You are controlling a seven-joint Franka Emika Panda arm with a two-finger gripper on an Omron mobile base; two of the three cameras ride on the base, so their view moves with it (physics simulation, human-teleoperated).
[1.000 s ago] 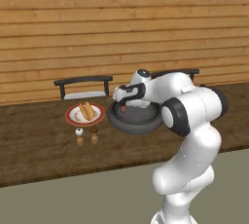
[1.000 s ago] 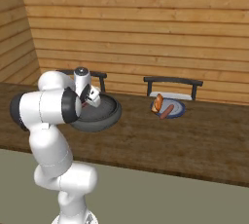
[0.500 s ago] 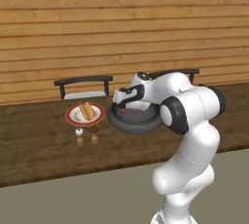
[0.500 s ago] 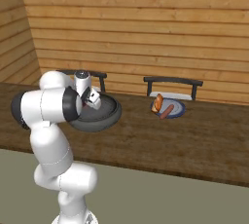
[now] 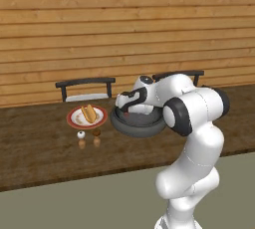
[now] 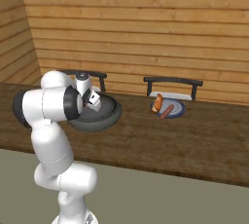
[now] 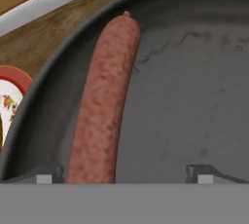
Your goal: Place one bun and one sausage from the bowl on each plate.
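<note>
My gripper [image 7: 124, 174] is open, low inside the dark bowl [image 7: 194, 96]. A reddish sausage [image 7: 104, 101] lies along the bowl's wall, its near end just inside my left fingertip [image 7: 46, 174]. Seen from the base, the gripper [image 5: 125, 112] [image 6: 96, 105] dips into the bowl [image 5: 119, 126] [image 6: 109, 118]. To the bowl's left, the white red-rimmed plate [image 5: 74, 122] [image 7: 9, 99] carries a bun [image 5: 88, 113]. To its right, the blue plate [image 6: 180, 108] holds a bun [image 6: 157, 103] and a sausage [image 6: 166, 113].
Two small shakers, one white [image 5: 80, 134] and one brown [image 5: 96, 133], stand in front of the white plate. Dark chair backs [image 5: 84, 82] [image 6: 172, 81] rise behind the wooden counter [image 5: 40, 153]. A plank wall closes the back.
The hand has sunk a little lower into the bowl. Its jaws stay open. Plates and food have not moved.
</note>
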